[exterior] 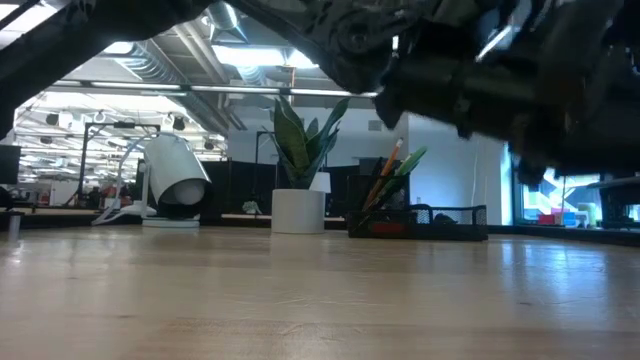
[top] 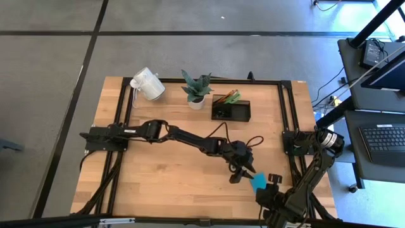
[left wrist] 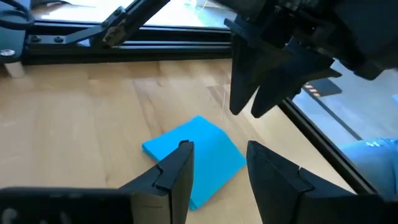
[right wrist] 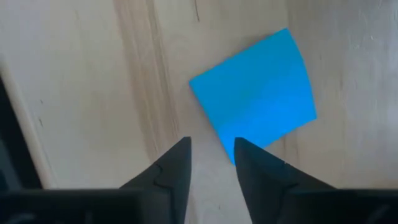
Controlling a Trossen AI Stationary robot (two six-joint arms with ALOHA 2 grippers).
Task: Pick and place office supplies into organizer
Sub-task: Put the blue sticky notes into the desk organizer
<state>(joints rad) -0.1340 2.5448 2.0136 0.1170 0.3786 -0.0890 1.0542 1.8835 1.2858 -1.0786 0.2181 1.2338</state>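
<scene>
The blue square sticky-note pad (top: pixel 258 183) lies flat on the wooden table near its front right; it also shows in the left wrist view (left wrist: pixel 205 149) and the right wrist view (right wrist: pixel 255 93). My left gripper (top: pixel 241 173) is open just left of the pad, its fingers (left wrist: pixel 177 168) raised above the table at the pad's far left edge. My right gripper (right wrist: pixel 212 149) is open with a narrow gap, pointing down above one corner of the pad. The black organizer (top: pixel 231 109) stands at the far middle with pencils and a green-handled item upright in it (exterior: pixel 390 175).
A white desk lamp stands at the far left, and a potted plant (top: pixel 197 90) stands beside the organizer. Black rails (top: pixel 288 114) run along the table's sides. Both arms crowd the front right corner. Bare wood lies at the front left.
</scene>
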